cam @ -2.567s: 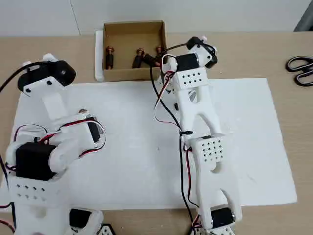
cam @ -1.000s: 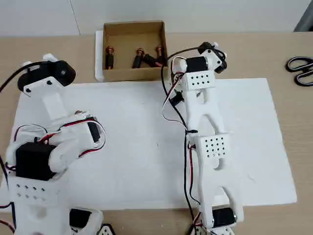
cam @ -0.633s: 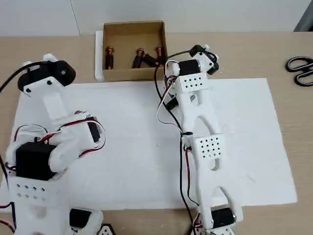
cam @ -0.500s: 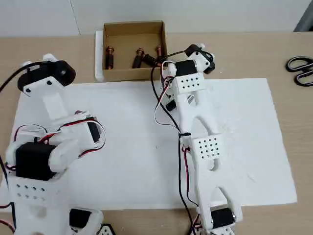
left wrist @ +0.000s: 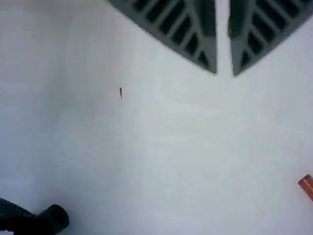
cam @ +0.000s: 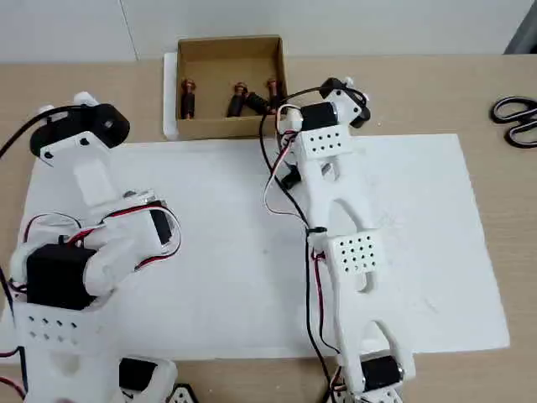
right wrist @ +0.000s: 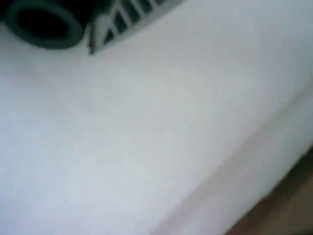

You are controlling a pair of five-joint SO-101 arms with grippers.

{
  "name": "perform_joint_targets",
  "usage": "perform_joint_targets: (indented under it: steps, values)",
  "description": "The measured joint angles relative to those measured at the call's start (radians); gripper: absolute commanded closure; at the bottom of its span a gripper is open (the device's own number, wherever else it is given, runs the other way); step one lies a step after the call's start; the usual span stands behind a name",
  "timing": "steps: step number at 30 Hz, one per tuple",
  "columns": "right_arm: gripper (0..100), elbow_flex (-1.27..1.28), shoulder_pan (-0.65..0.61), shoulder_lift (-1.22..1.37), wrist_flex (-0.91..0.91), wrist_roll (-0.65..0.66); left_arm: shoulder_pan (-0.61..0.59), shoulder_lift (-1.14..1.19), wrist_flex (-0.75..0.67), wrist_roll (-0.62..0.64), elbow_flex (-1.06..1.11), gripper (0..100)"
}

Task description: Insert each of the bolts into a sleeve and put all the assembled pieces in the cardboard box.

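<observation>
Left tool (left wrist: pixel 224 72) nearly pressed together above white sheet (left wrist: pixel 146 147); right tool (right wrist: pixel 112 22): cannot tell; scissors (cam: pixel 516 120) on table (cam: pixel 419 92)

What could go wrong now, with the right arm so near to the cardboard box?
1. The right arm is close to the near right corner of the cardboard box; it may push the box and shake the four assembled pieces inside.
2. Its loose cables hang beside that corner and might snag on it.
3. I cannot tell whether the black sleeve is gripped; it might roll away.
</observation>
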Motion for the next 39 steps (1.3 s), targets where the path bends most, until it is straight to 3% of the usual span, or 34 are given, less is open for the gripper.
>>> perform_joint_targets:
  steps: [3,10,17,39]
  values:
    - [89.5,0.006,-0.035,-0.031,-0.002,0.002,0.000,0.000,0.000,0.000,0.000,99]
    - [75.3,0.147,-0.044,-0.118,0.002,0.029,0.000,0.000,0.000,0.000,0.000,99]
    - [74.9,0.293,-0.049,-0.218,0.002,0.029,0.000,0.000,0.000,0.000,0.000,99]
    - [75.0,0.298,-0.074,-0.199,-0.051,0.017,0.000,0.000,0.000,0.000,0.000,99]
